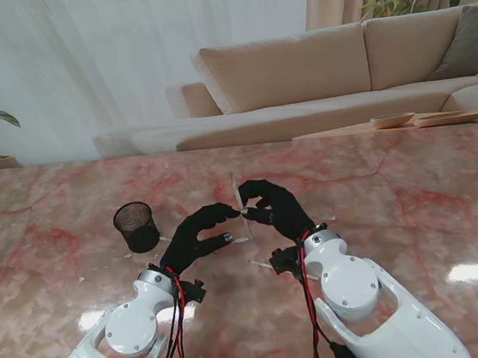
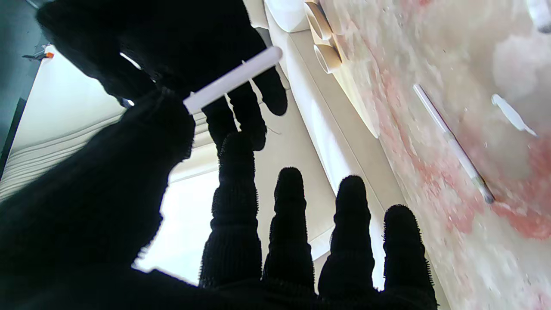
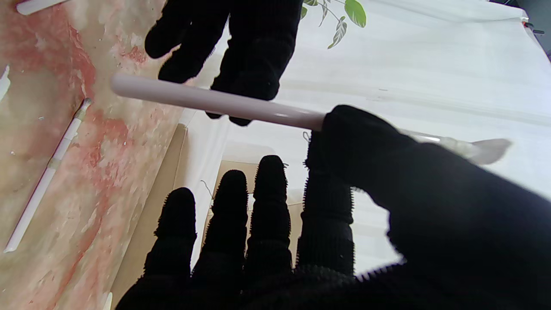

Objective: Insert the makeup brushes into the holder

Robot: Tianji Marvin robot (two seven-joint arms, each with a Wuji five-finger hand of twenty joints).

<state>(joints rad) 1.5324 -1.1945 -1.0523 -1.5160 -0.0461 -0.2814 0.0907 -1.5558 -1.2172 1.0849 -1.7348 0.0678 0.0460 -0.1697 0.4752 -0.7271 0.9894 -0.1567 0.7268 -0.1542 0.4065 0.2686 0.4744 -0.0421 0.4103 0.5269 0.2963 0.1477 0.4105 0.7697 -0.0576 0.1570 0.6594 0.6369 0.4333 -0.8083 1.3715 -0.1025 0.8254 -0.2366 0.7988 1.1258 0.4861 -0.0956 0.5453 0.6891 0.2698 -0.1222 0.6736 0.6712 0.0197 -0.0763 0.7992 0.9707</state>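
**Brush held between two hands, holder waiting to the left**

Right of the black mesh cylindrical holder [image 1: 135,226], seen from the stand, both black-gloved hands meet above the pink-veined marble table [image 1: 414,202]. The right robot hand [image 1: 274,207] pinches a slim white-handled makeup brush [image 1: 237,198], held nearly upright. The left robot hand [image 1: 195,236] reaches toward it, fingertips just beside the handle. More white brushes lie on the table near the hands, one of them right beside the holder.

From the left wrist, the handle [image 2: 232,79] crosses by the thumb [image 2: 163,125]; whether the left hand truly grips it, I cannot tell. A loose brush [image 2: 452,144] lies on the marble.

From the right wrist, the thumb [image 3: 366,142] clamps the handle [image 3: 206,101], the pale bristle end sticking out past it.

This looks like a hand-over or regrasp. Next, the brush probably must travel left to the holder and descend handle-first into its mouth.
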